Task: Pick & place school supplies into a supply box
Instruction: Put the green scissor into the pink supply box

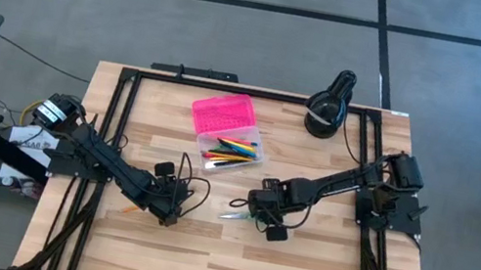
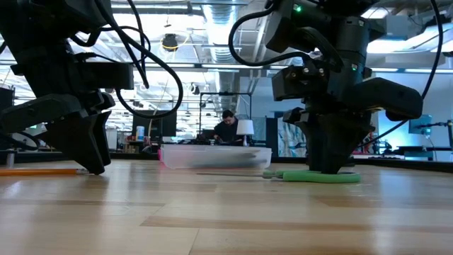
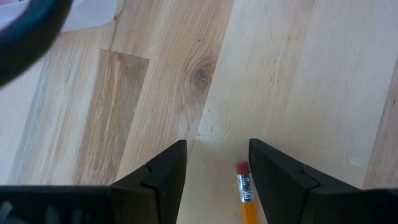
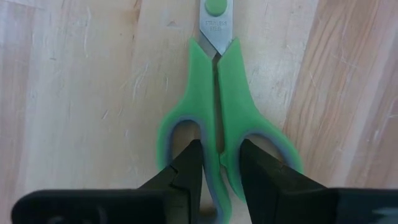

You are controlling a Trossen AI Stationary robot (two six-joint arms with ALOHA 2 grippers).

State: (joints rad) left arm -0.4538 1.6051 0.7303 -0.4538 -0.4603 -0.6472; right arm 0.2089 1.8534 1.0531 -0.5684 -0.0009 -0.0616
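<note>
Scissors (image 4: 217, 106) with green handles lie flat on the desk (image 1: 297, 264) under my right gripper (image 4: 217, 163), a little toward me from the supply box (image 1: 226, 130). On the right wrist camera the two dark fingers (image 4: 186, 165) straddle the inner bars of the handles where they meet, pressed against them on both sides, so I read that as a grip on the scissors (they have not left the wood, as the low camera shows them lying on the desk below the arm).

My left gripper (image 3: 216, 163) hovers low over the desk to the left of the box, fingers (image 3: 165, 171) apart, with the eraser end of an orange pencil (image 3: 245, 196) lying between them and touching neither.

The supply box sits at the middle of the far half of the desk, its pink lid (image 1: 223, 112) thrown open on the far side and the clear base holding several coloured pens and pencils (image 1: 233, 152). A black rounded object with a white band (image 1: 327, 109) stands near the far right corner. Beyond the desk a person (image 2: 226, 127) sits in the room
</note>
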